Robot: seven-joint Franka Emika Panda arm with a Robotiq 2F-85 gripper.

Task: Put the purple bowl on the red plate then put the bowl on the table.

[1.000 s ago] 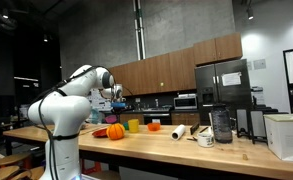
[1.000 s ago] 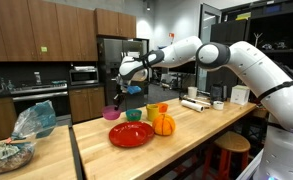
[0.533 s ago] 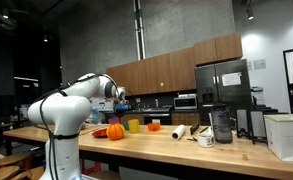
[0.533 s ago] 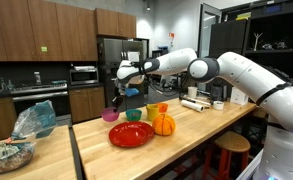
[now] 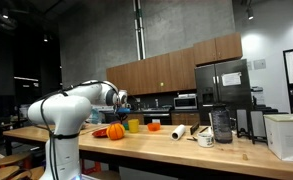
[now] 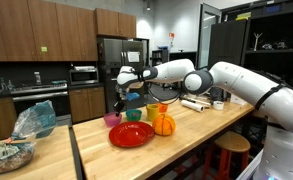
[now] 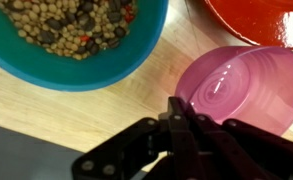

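Over the last second I have come down with the small pink-purple bowl already in my grasp. The bowl stands on the light wooden surface just beside the flat red plate, not on it. My fingers pinch its rim. My arm reaches out low, wrist bent downward.

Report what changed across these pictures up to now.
The arm folded down and the pincer sank toward the table, carrying the purple bowl slightly lower, beside the red plate. In the wrist view the pincer seems shut on the bowl's rim; nothing was let go. Whether the bowl touches the wood is unclear. The plate, teal bowl and orange pumpkin stayed put.
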